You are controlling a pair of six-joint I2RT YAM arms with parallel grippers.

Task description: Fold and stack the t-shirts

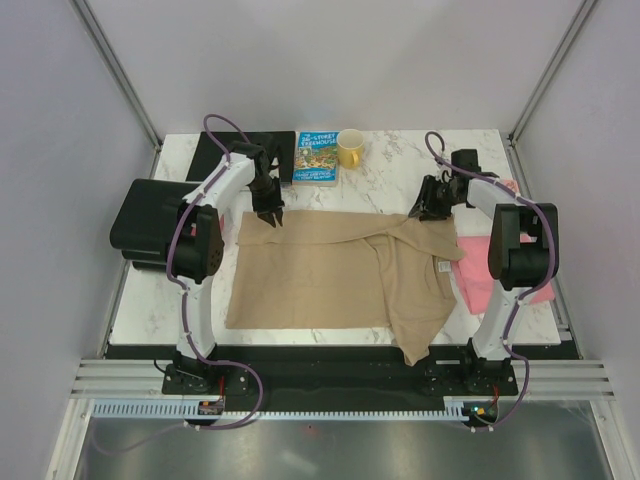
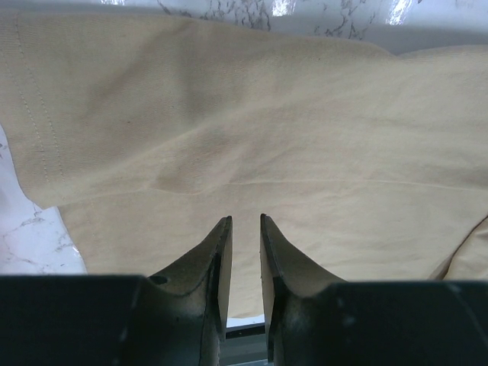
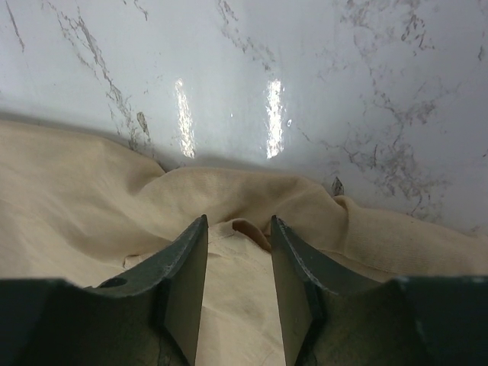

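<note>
The tan t-shirt [image 1: 320,270] lies spread across the marble table, its neck label toward the right and one part folded down to the near edge. My left gripper [image 1: 272,215] hovers over its far left corner. In the left wrist view its jaws [image 2: 244,219] stand a narrow gap apart, with flat tan cloth [image 2: 267,114] beyond the tips and nothing pinched. My right gripper [image 1: 430,208] is at the shirt's far right corner, open, with its jaws [image 3: 239,221] astride a bunched fold of the cloth [image 3: 76,198]. The pink t-shirt [image 1: 475,285] lies folded at the right, partly hidden behind the right arm.
A blue book [image 1: 316,157] and a yellow mug [image 1: 351,149] sit at the far middle of the table. A black box [image 1: 145,225] stands at the table's left edge. Bare marble [image 3: 305,76] shows beyond the shirt's far edge.
</note>
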